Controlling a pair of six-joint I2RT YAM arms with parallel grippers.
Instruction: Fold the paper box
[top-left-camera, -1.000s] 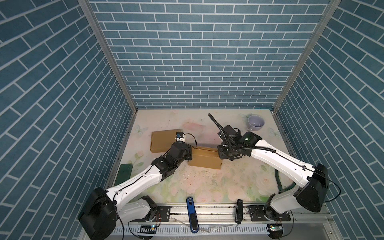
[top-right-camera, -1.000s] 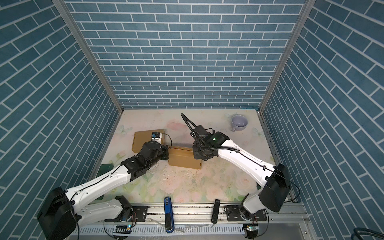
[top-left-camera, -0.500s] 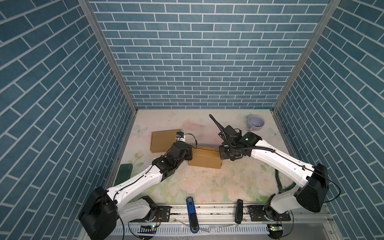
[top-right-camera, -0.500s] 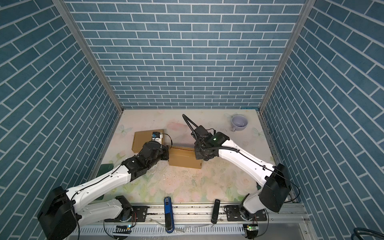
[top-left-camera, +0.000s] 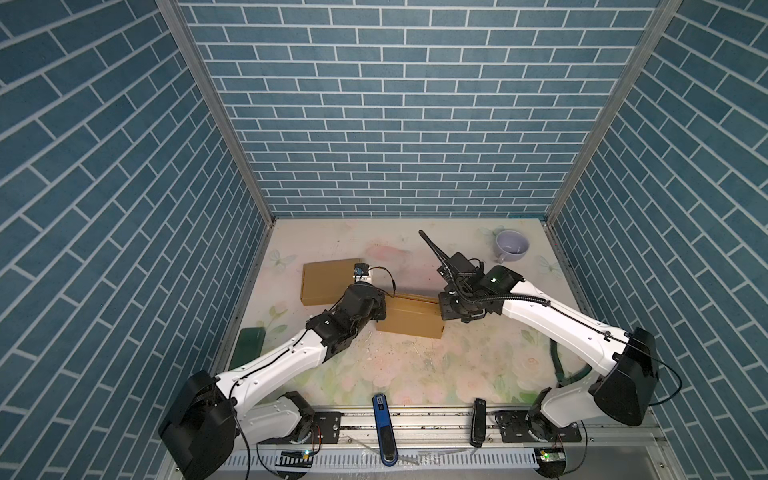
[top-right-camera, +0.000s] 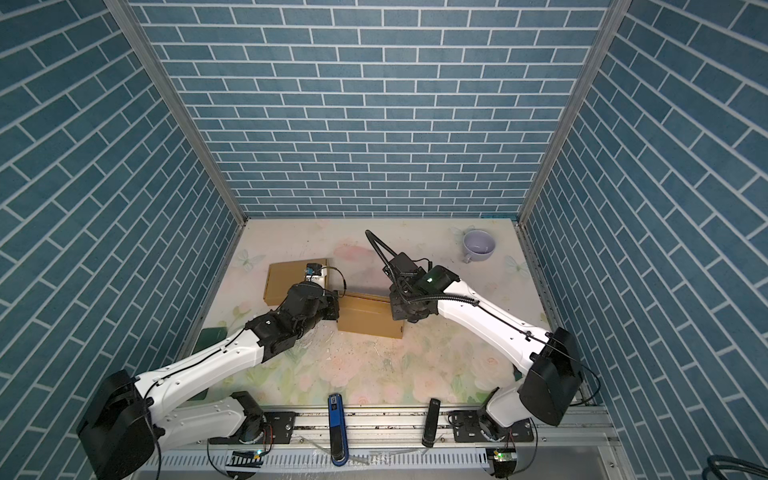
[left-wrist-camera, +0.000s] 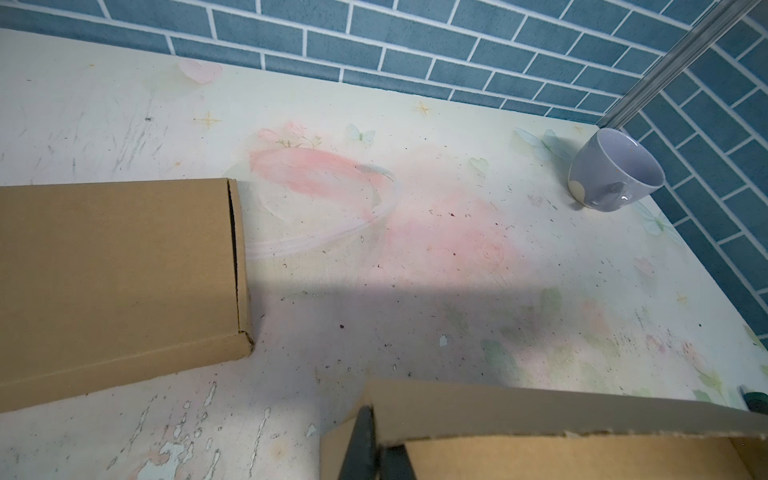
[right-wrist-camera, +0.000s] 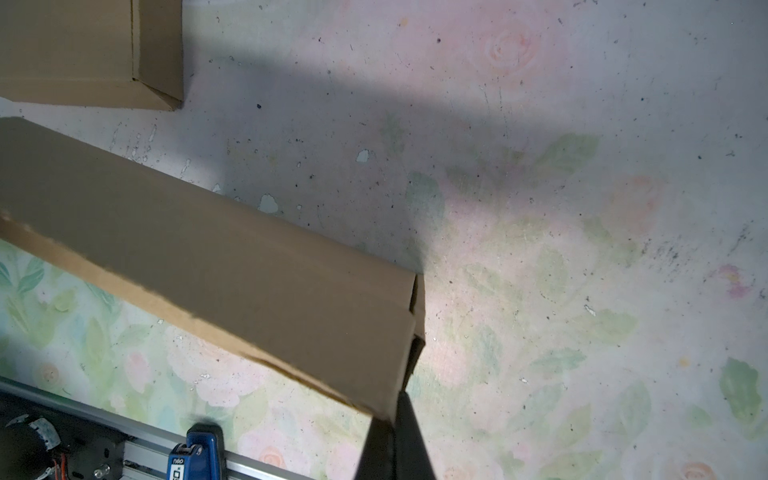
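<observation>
The paper box (top-left-camera: 409, 320) (top-right-camera: 370, 318) is brown cardboard and lies mid-table in both top views. My left gripper (top-left-camera: 380, 312) is at its left end and my right gripper (top-left-camera: 444, 309) at its right end. In the left wrist view the left gripper (left-wrist-camera: 376, 432) is shut on the corner of a cardboard wall (left-wrist-camera: 540, 411). In the right wrist view the right gripper (right-wrist-camera: 395, 415) is shut on the end corner of the box's long panel (right-wrist-camera: 208, 266). The grip points themselves are hidden under the wrists in both top views.
A second flat brown box (top-left-camera: 328, 280) (left-wrist-camera: 116, 274) lies just behind and left of the paper box. A lilac mug (top-left-camera: 512, 246) (left-wrist-camera: 615, 170) stands at the back right corner. A dark green pad (top-left-camera: 248, 347) lies by the left wall. Blue (top-left-camera: 383, 419) and black (top-left-camera: 478, 419) tools rest on the front rail.
The right gripper's jaws have closed on the box's right end. Both arms and the box have hardly moved.
</observation>
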